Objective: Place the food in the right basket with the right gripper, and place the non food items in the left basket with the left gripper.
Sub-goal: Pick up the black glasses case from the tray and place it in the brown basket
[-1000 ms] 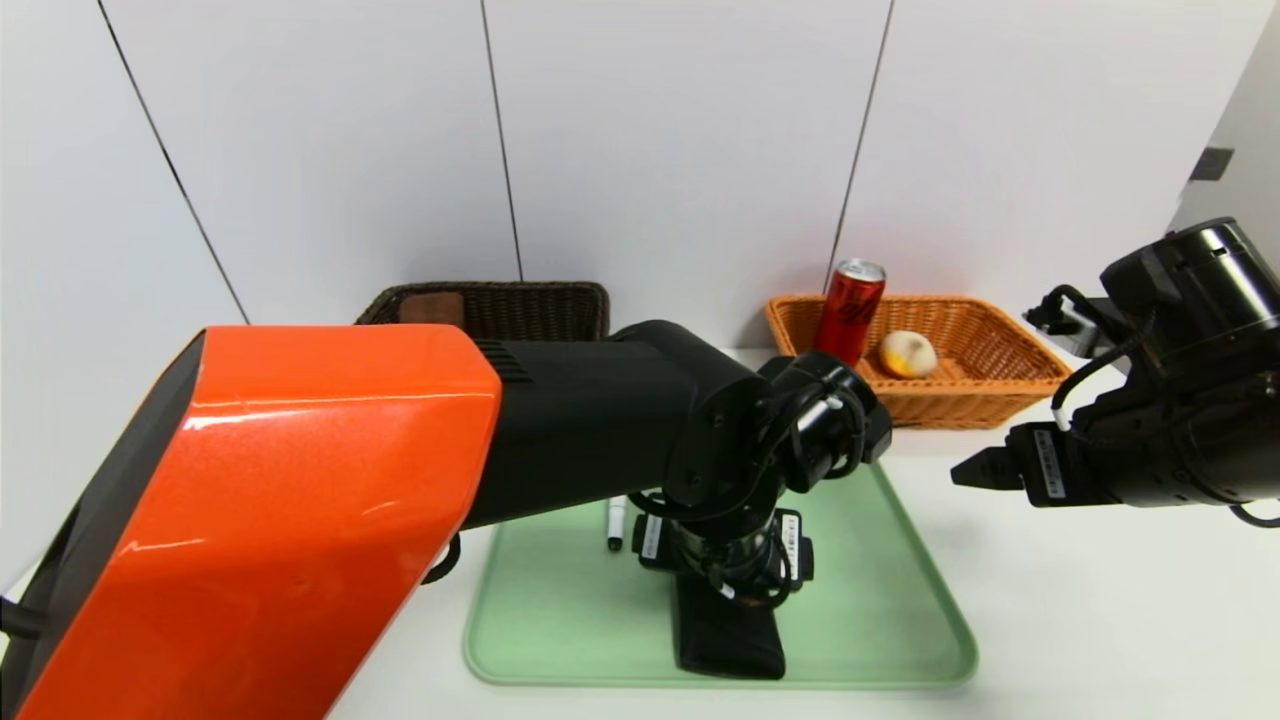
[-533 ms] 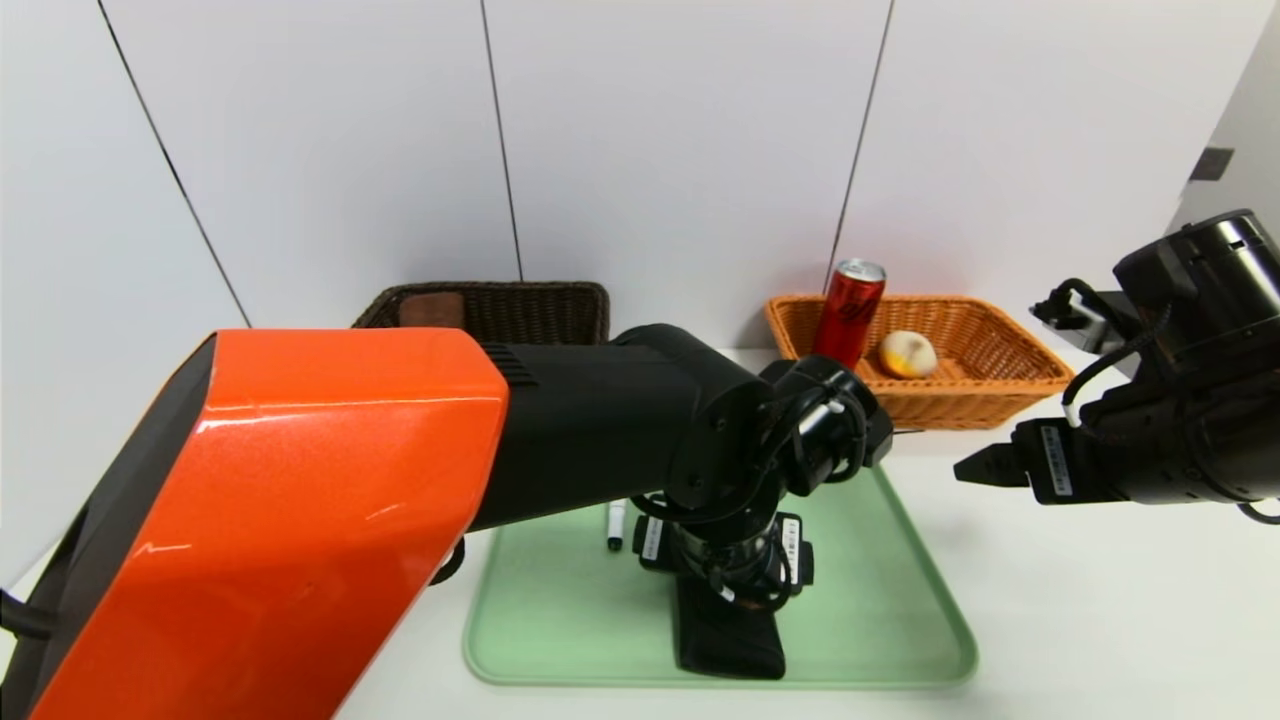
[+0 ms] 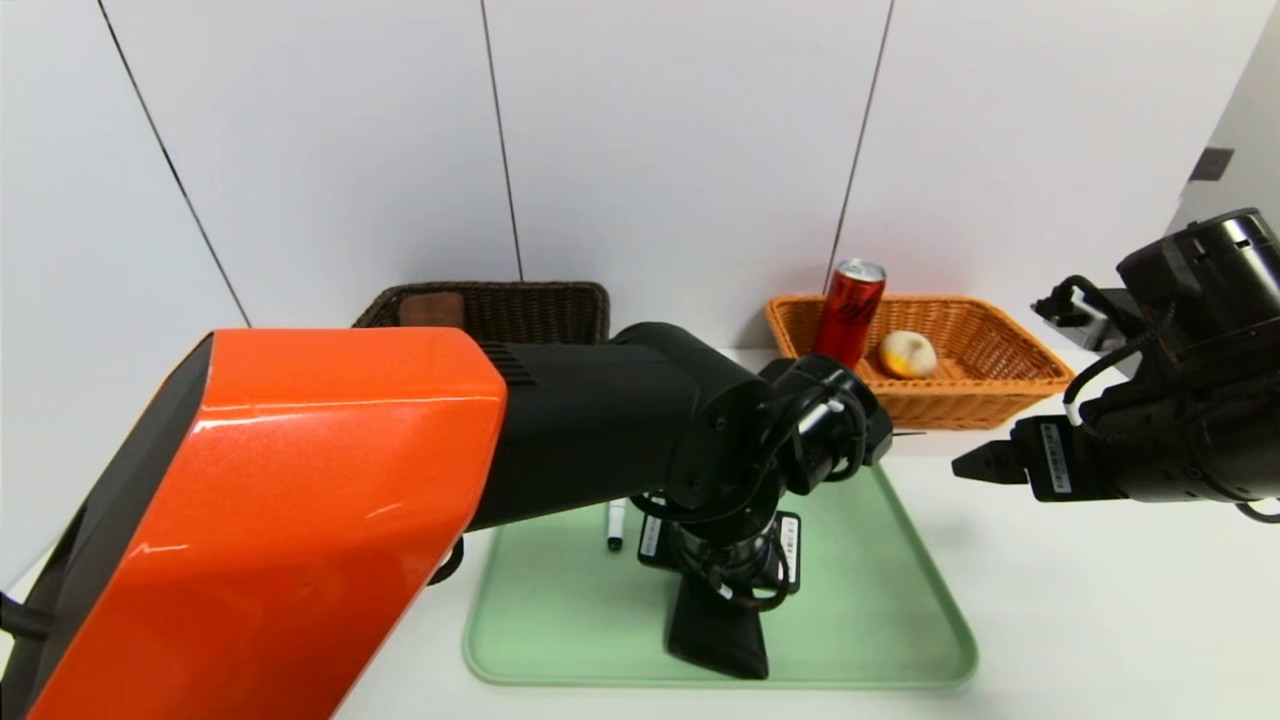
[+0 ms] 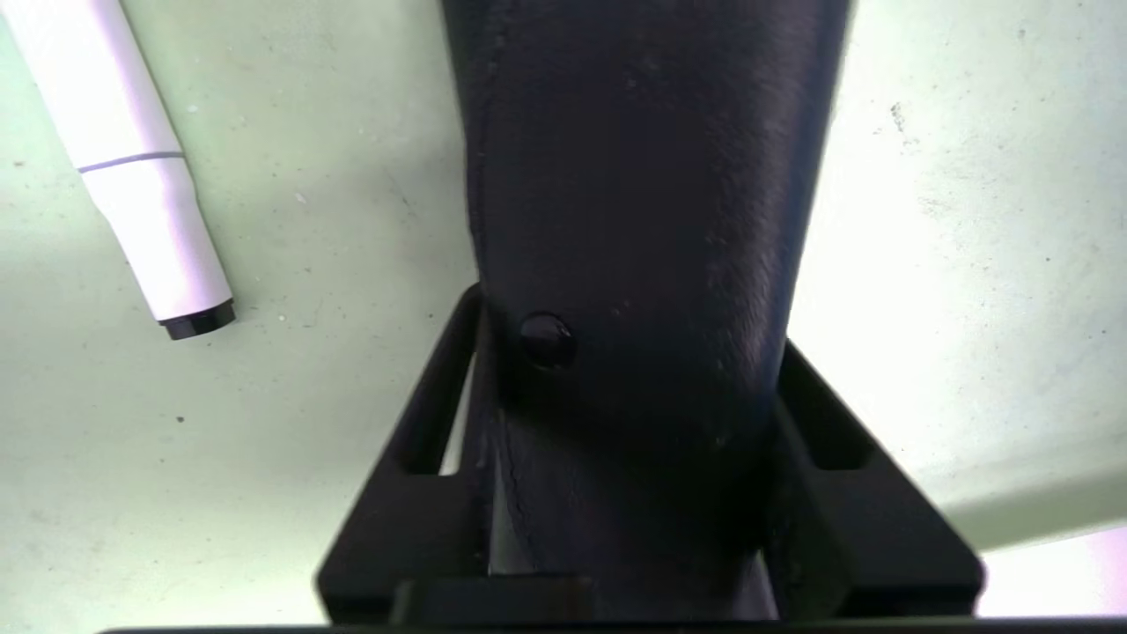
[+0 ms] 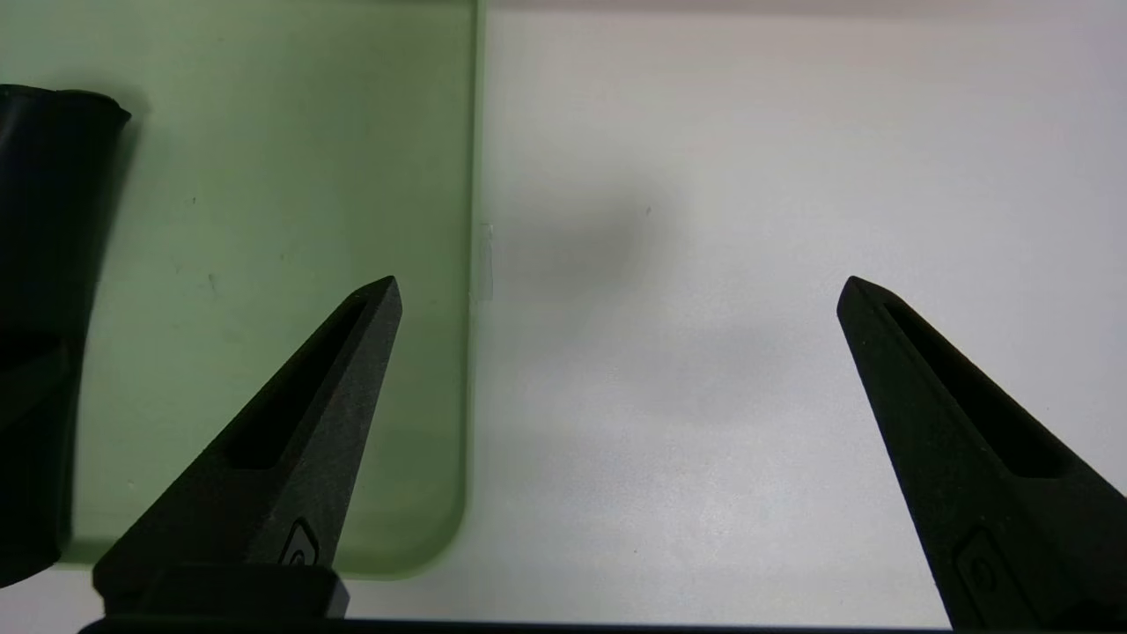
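My left gripper (image 3: 718,588) points straight down over the green tray (image 3: 880,600) and is shut on the long black soft case (image 3: 715,632). In the left wrist view its fingers (image 4: 440,414) press both sides of the case (image 4: 634,176), which is pinched narrow there. The white marker pen (image 3: 615,522) lies on the tray just beside it (image 4: 132,167). The rolled brown towel (image 3: 432,306) sits in the dark brown left basket (image 3: 540,300). The red can (image 3: 850,310) and the pale bun (image 3: 907,352) are in the orange-tan right basket (image 3: 1000,400). My right gripper (image 3: 965,468) hovers open and empty right of the tray (image 5: 616,286).
Both baskets stand against the white back wall. My orange left upper arm (image 3: 280,520) fills the lower left of the head view and hides part of the table. The tray's rounded corner (image 5: 431,528) lies below the right gripper, with white tabletop (image 5: 704,396) beside it.
The left gripper has shut on the black case, squeezing its upper part narrow and swinging its near end slightly left. The right arm has drifted a little.
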Available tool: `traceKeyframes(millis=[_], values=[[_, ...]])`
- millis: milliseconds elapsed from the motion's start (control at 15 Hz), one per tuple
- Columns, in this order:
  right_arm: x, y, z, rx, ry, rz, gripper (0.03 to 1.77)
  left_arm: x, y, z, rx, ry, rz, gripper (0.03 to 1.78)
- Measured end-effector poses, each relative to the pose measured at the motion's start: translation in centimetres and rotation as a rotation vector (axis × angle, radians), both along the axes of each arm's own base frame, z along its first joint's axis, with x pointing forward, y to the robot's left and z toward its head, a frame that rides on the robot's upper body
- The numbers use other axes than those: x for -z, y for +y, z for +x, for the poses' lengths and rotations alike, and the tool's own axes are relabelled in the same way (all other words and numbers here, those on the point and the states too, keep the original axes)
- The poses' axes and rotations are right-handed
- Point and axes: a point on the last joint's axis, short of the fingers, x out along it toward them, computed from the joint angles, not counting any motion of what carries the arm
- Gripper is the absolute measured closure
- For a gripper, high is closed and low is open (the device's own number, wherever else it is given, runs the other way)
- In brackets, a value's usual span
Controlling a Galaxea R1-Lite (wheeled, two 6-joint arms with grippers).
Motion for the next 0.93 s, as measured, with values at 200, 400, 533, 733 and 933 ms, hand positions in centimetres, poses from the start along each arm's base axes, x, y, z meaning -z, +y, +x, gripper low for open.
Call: traceKeyframes(millis=[200, 400, 533, 733, 933], values=[[0.0, 0.0, 0.0, -0.001, 0.001, 0.0, 0.09, -1.0, 0.0, 0.0, 0.037, -0.035, -0.026, 1.24], [0.1, 0.0, 0.0, -0.002, 0.004, -0.001, 0.09, -2.2, 0.1, -0.1, 0.064, -0.073, -0.063, 1.32], [0.1, 0.0, -0.1, -0.002, 0.005, -0.001, 0.09, -2.6, 0.2, -0.2, 0.065, -0.079, -0.071, 1.33], [0.1, 0.0, 0.0, -0.001, 0.005, -0.002, 0.09, -3.2, 0.5, -0.3, 0.064, -0.086, -0.083, 1.33], [0.2, 0.0, 0.0, 0.0, 0.006, -0.002, 0.09, -3.9, 0.8, -0.5, 0.064, -0.091, -0.09, 1.36]])
